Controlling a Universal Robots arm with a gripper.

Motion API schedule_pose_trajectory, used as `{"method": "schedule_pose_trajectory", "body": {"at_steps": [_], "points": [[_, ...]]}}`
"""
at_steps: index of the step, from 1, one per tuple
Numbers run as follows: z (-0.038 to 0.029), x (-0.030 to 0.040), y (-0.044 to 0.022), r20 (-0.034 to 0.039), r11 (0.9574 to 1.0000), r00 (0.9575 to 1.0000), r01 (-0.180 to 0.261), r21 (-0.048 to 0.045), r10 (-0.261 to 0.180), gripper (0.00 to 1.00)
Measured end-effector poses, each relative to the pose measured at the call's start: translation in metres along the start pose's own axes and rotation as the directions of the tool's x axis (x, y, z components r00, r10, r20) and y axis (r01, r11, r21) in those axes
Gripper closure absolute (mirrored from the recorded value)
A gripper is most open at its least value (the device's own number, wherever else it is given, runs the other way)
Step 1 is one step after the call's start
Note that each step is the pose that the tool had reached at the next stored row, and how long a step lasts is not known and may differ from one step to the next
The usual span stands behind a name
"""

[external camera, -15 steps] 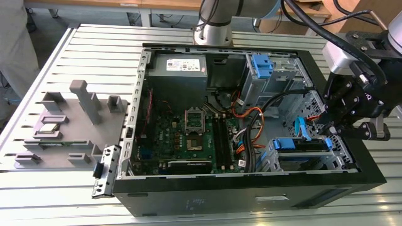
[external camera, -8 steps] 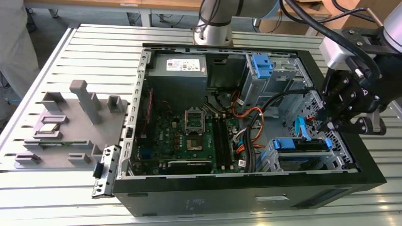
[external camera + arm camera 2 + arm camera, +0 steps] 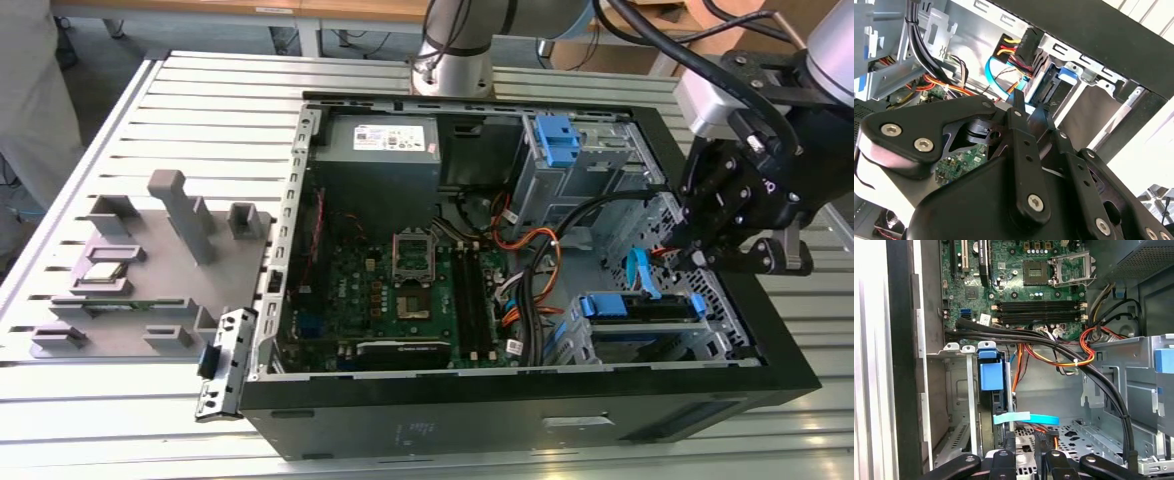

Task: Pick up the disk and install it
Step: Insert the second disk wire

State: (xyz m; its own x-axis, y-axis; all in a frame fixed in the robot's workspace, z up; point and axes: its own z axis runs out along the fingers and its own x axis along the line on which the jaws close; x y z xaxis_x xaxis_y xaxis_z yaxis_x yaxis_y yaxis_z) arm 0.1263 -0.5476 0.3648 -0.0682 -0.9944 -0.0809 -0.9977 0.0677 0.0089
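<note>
— Where is the drive?
— The blue-framed silver metal disk (image 3: 645,306) sits in the lower bay of the open black computer case (image 3: 534,420), long axis across; its metal body is mostly hidden.
— And the black end effector (image 3: 727,255)?
— Just above it, fingers partly open, holding nothing.

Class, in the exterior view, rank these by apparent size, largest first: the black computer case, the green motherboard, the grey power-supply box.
1. Computer case
2. Motherboard
3. Power-supply box; it lies farther from the camera, so its last place is less sure.
</note>
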Motion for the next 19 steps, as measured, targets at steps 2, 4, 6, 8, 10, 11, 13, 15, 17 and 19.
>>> {"method": "schedule_pose_trajectory", "body": {"at_steps": [2, 4, 6, 8, 10, 11, 13, 15, 17, 19], "points": [[0.0003, -0.0021, -0.0006, 0.0000, 1.0000, 1.0000, 0.000, 0.0000, 0.000, 0.70], [0.0006, -0.0038, -0.0018, 0.0000, 1.0000, 1.0000, 0.000, 0.0000, 0.000, 0.70], [0.0010, -0.0055, -0.0035, 0.0000, 1.0000, 1.0000, 0.000, 0.0000, 0.000, 0.70], [0.0012, -0.0070, -0.0056, 0.0000, 1.0000, 1.0000, 0.000, -0.0001, 0.000, 0.70], [0.0015, -0.0082, -0.0081, 0.0000, 1.0000, 1.0000, 0.000, -0.0003, 0.000, 0.70], [0.0016, -0.0089, -0.0092, 0.0000, 1.0000, 1.0000, 0.000, -0.0003, 0.000, 0.70], [0.0018, -0.0100, -0.0114, -0.0001, 1.0000, 1.0000, 0.000, -0.0004, 0.000, 0.70], [0.0020, -0.0114, -0.0134, -0.0002, 1.0000, 1.0000, 0.000, -0.0005, 0.000, 0.70], [0.0022, -0.0127, -0.0148, -0.0001, 1.0000, 1.0000, 0.000, -0.0006, 0.000, 0.70], [0.0025, -0.0140, -0.0163, 0.0000, 1.0000, 1.0000, 0.000, -0.0008, 0.000, 0.70]]}}
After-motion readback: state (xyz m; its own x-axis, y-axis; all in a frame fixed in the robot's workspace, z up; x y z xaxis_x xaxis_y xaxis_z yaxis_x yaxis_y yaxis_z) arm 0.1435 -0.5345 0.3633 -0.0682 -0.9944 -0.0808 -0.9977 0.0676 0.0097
